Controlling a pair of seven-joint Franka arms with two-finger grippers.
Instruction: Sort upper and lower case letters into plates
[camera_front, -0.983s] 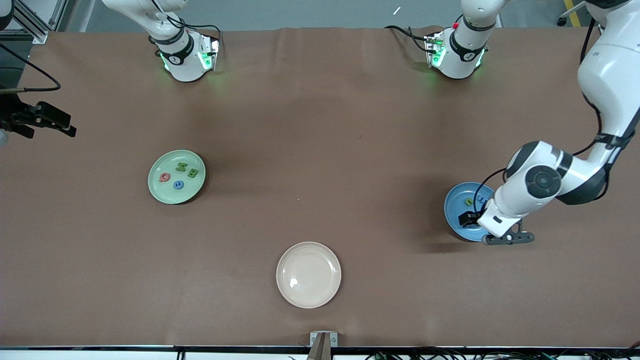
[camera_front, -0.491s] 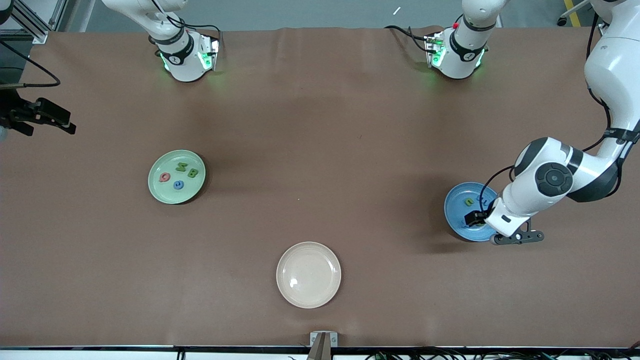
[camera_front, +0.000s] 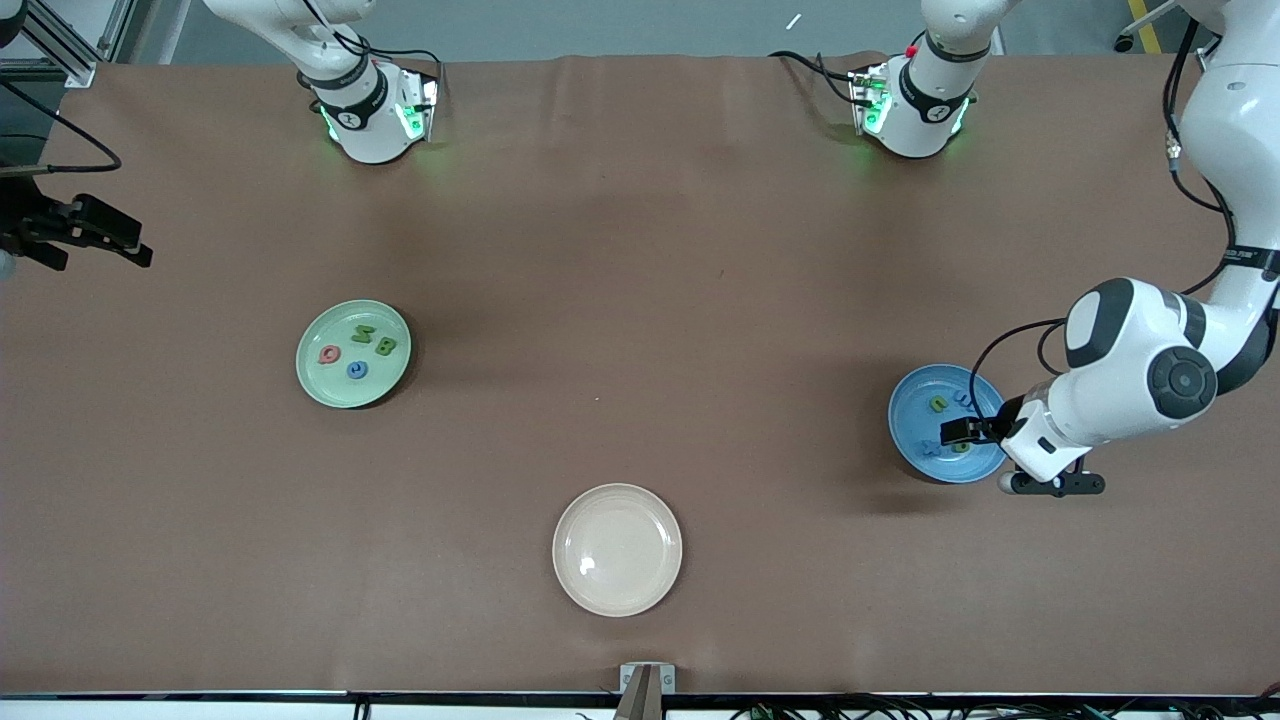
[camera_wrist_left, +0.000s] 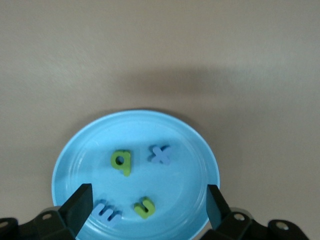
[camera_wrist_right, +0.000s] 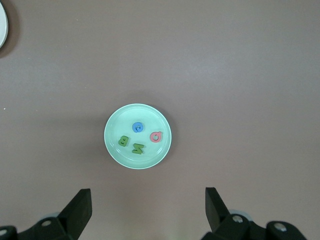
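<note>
Nearest the front camera, we see the cream-white plate sitting empty. Next, at the left arm's end of the desk, the blue plate holds four lowercase letters: green q, blue x, a blue one and a green one. Left tool hangs over it, fingers apart, nothing held. The mint green plate carries four capitals; right tool is high above it, spread, empty, waiting. No loose letters visible, so we judge sorting done: next, retract the left arm.
</note>
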